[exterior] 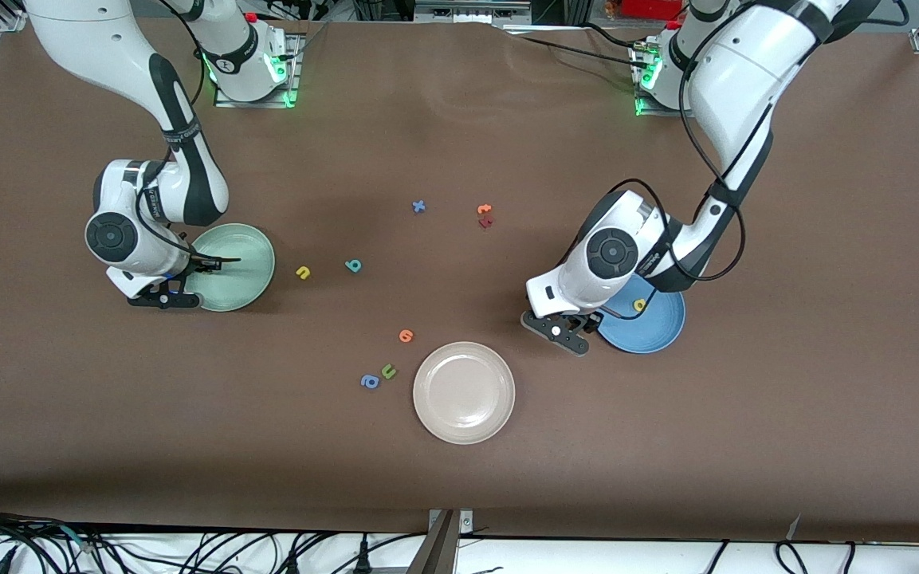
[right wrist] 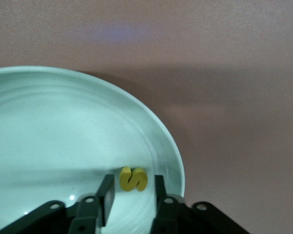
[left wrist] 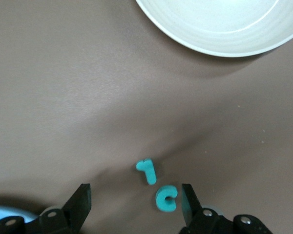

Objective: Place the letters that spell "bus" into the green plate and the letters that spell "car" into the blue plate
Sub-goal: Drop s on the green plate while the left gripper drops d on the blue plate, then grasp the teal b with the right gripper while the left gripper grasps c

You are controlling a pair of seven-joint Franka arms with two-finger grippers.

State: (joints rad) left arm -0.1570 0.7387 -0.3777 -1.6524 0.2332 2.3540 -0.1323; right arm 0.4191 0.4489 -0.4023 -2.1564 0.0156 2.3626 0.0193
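Right gripper is hanging low over the green plate at the right arm's end of the table. Its jaws are standing only a little apart, straddling the yellow "s", which is lying flat inside the plate near the rim and seems to be touching neither finger. That looks like a drop-off: "s" belongs to "bus", so it is sitting where it should.

Just beside that plate, toward the middle of the table, the yellow "u" and the teal "b" are waiting on the bare table, probably the next pickups for this arm. The green "u" and the blue "a" are lying nearer the front camera, beside the beige-white plate, and are decoys.

Left gripper is hovering over the table just beside the blue plate, jaws spread wide and holding nothing. The thin teal "r" and the teal "c" are lying between its fingers, nearly touching each other. Being that close, they risk being pinched together. The yellow "a" is already resting in the blue plate.
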